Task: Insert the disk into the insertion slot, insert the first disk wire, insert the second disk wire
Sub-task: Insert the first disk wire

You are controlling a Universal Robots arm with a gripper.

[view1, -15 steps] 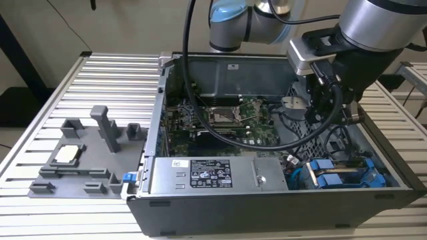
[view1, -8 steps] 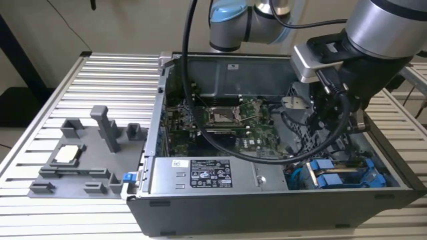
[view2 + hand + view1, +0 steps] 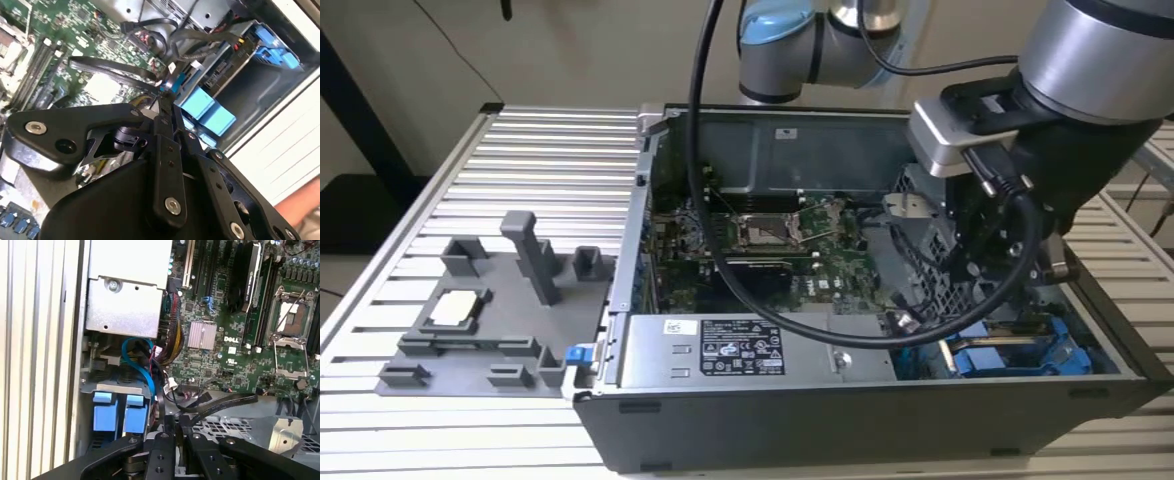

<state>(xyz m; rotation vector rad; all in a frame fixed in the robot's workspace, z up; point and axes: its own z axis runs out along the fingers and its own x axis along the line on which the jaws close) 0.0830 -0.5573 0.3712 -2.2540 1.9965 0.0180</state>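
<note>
In the open computer case (image 3: 854, 400), lower right of the exterior view, the disk (image 3: 106, 412) seems seated in the insertion slot (image 3: 115, 387), long axis running into the cage, blue tabs outward. The end effector (image 3: 174, 424), fingers nearly closed, hangs just beside loose wires (image 3: 145, 367); a skewed push could snag them or bend a connector.

the computer case (image 3: 854, 430) is sitting on the table (image 3: 547, 150) (a fixture (image 3: 440, 340) lying at the exterior view's left), the insertion slot (image 3: 1014, 355) lying inside it.

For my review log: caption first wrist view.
Gripper near the insertion slot, blue tabs at its mouth, motherboard beyond.
</note>
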